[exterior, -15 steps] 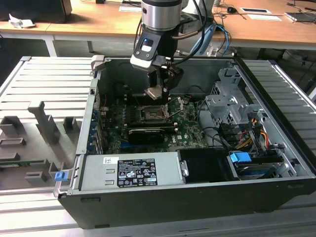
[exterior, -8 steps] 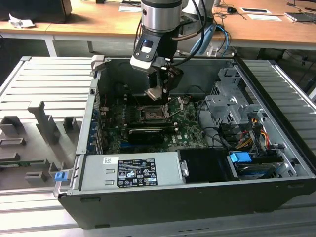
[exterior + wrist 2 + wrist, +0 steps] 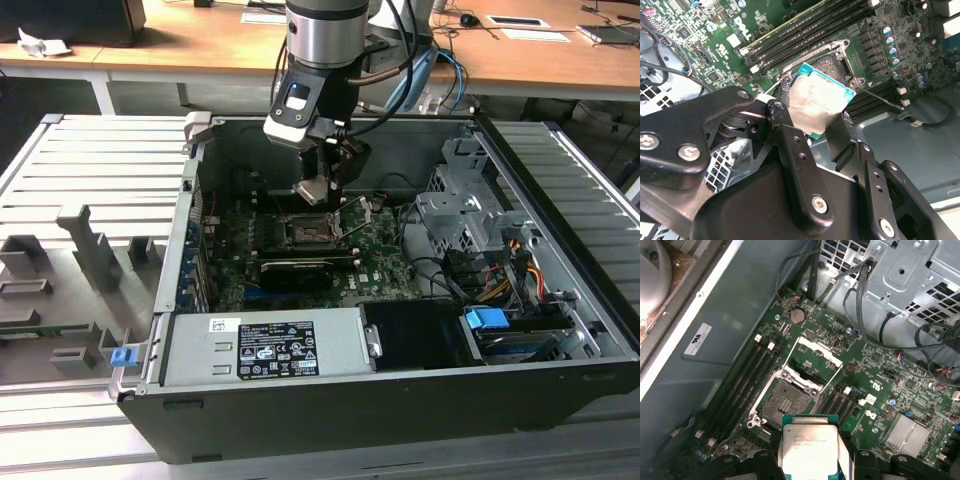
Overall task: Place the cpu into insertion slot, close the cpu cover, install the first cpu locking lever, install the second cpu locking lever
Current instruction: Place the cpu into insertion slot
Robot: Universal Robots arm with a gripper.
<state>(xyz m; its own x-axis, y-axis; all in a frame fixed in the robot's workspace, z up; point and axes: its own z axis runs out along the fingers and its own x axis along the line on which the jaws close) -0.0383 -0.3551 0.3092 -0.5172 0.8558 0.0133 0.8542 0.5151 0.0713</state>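
Note:
My gripper [image 3: 315,188] hangs inside the open computer case, shut on the cpu [image 3: 312,190], a small square chip with a pale silver top. The cpu [image 3: 809,445] is tilted and held a little above the green board, close to the insertion slot [image 3: 786,402], and not touching it. The slot [image 3: 310,232] is a square black socket with a bare dark centre. The cpu cover [image 3: 816,356], a thin metal frame, is flipped open to the right of the slot. In the second wrist view the cpu [image 3: 817,105] partly hides the slot [image 3: 832,62], and a thin locking lever [image 3: 882,98] sticks out beside it.
Black memory slots [image 3: 747,375] run along the socket. A long black card [image 3: 295,270] lies in front of it, with the silver power supply [image 3: 265,345] nearer still. A drive cage [image 3: 465,215] and cables [image 3: 520,265] fill the exterior view's right. A grey fixture tray [image 3: 70,270] lies outside the case.

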